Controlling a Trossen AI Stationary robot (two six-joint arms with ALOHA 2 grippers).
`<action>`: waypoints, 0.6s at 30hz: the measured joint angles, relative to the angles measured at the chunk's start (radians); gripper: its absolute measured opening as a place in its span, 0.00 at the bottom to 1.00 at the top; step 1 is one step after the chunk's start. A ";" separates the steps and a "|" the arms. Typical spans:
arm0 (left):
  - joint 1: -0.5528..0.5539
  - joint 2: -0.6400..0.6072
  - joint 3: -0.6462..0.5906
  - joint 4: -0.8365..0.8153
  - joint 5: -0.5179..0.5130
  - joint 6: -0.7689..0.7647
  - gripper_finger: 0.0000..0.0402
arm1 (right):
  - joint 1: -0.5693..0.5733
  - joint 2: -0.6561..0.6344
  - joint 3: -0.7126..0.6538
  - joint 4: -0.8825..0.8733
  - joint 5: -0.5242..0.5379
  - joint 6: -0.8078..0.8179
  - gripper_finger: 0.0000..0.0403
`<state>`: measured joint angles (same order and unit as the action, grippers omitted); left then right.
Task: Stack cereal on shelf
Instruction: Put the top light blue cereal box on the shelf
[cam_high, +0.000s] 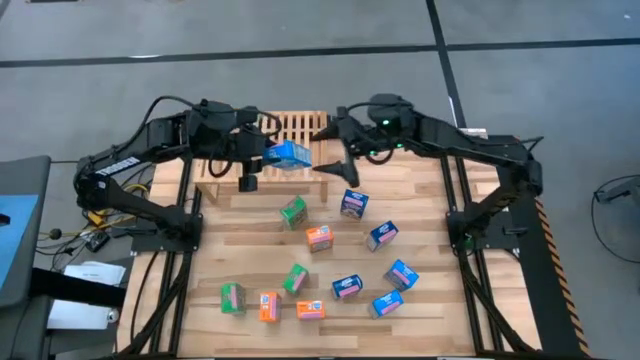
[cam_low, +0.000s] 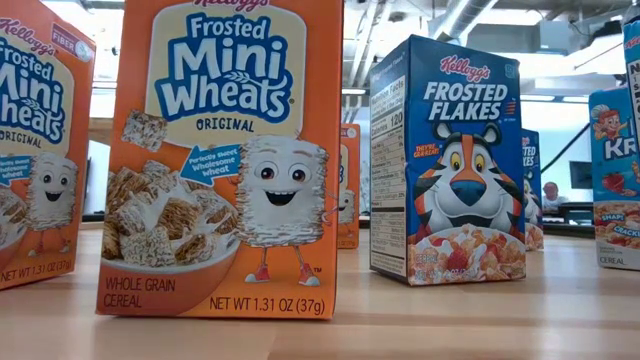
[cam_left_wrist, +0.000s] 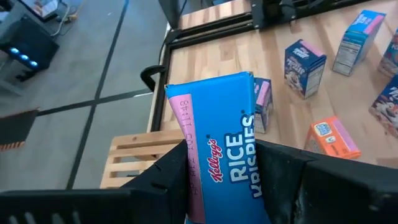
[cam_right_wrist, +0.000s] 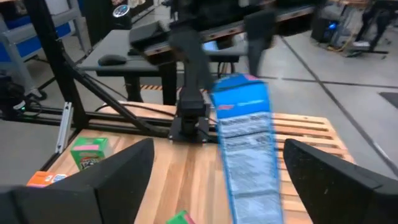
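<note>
upper centre of the high view: left claw (cam_high: 272, 155) clamped on a blue rice krispies box (cam_high: 290, 154) above the shelf (cam_high: 300, 128) for placing, right claw (cam_high: 337, 158) spread wide beside it.

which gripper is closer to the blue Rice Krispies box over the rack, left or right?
Left. The left gripper is shut on the Rice Krispies box above the slatted rack. The right gripper is open just beside the box, not touching it.
</note>
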<state>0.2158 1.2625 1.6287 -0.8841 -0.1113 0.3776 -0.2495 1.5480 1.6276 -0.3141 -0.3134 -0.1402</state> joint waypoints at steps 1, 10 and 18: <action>0.008 0.000 0.000 0.000 0.018 0.007 0.34 | 0.003 0.019 0.012 0.001 0.001 0.001 0.97; 0.048 0.000 0.000 0.000 0.105 0.036 0.34 | 0.010 0.179 0.114 0.002 0.032 0.007 0.99; 0.048 0.033 0.000 -0.048 0.110 0.122 0.34 | 0.020 0.250 0.196 -0.064 0.032 0.024 0.94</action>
<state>0.2638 1.2955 1.6291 -0.9317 -0.0016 0.4999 -0.2298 1.7985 1.8238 -0.3783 -0.2817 -0.1158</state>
